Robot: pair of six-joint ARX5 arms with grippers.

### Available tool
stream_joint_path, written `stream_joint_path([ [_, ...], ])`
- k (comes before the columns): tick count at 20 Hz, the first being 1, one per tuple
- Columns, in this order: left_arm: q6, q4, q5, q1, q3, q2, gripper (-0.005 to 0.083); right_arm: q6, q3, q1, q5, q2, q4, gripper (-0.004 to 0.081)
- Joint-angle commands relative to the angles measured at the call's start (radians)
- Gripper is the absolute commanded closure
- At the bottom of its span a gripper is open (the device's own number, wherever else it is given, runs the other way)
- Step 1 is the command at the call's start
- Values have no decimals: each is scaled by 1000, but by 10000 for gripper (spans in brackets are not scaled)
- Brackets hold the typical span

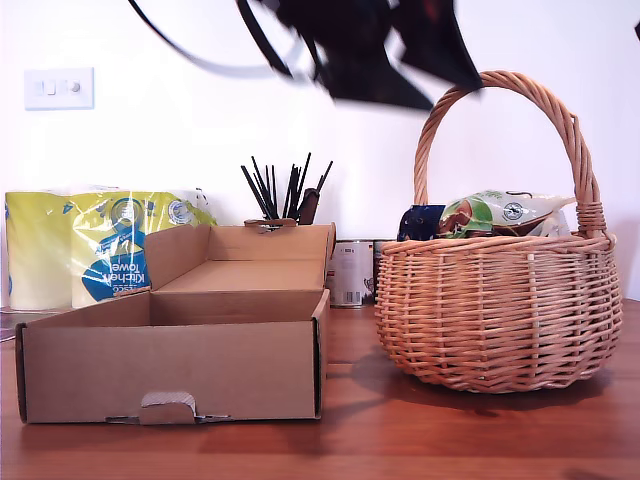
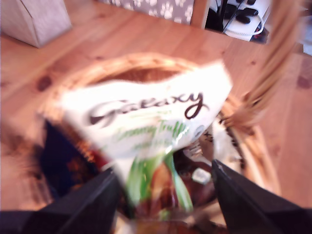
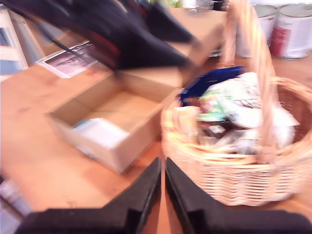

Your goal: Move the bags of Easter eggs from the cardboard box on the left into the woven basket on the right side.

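While my first gripper (image 2: 163, 187) is hovering over the woven basket (image 1: 497, 310) with jaws spread wide and gripping nothing, a pale Galaxy bag (image 2: 146, 131) is lying just below them, among the other bags (image 3: 229, 105) inside. My second gripper (image 3: 162, 192) is hanging pinched together, empty. At nine o'clock of the basket in the exterior view, the cardboard box (image 1: 170, 370) is sitting open.

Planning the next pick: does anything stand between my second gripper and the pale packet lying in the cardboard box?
Nothing visible lies between my second gripper and the pale packet; the cardboard box is open-topped. A blurred arm hangs over its far side, though.
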State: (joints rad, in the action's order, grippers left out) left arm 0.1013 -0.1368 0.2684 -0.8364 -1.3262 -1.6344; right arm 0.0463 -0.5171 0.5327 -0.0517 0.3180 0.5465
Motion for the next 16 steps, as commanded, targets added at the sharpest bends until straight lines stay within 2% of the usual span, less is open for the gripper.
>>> stream_joint_path([
  [1, 5, -86, 3, 11, 9, 10, 586, -22, -1, 2, 47, -2, -18, 782],
  [2, 13, -129, 3, 18, 10, 32, 715, -26, -1, 1, 75, -2, -30, 782],
  [3, 19, -161, 0, 28, 11, 48, 801, -29, -1, 1, 106, -2, -42, 782],
  [5, 20, -180, -22, 55, 35, 83, 794, -48, -1, 0, 188, -2, -64, 782],
  [8, 20, -118, -54, 109, 166, 172, 794, -49, -1, -26, 272, -2, -109, 782],
  [10, 19, -54, -70, 166, 294, 252, 794, -51, -1, -62, 282, -2, -129, 782],
  [13, 3, 32, -67, 296, 476, 375, 794, -77, 0, -145, 288, -2, -138, 782],
  [16, -26, 104, -28, 435, 610, 500, 794, -100, 0, -262, 272, -2, -137, 782],
])
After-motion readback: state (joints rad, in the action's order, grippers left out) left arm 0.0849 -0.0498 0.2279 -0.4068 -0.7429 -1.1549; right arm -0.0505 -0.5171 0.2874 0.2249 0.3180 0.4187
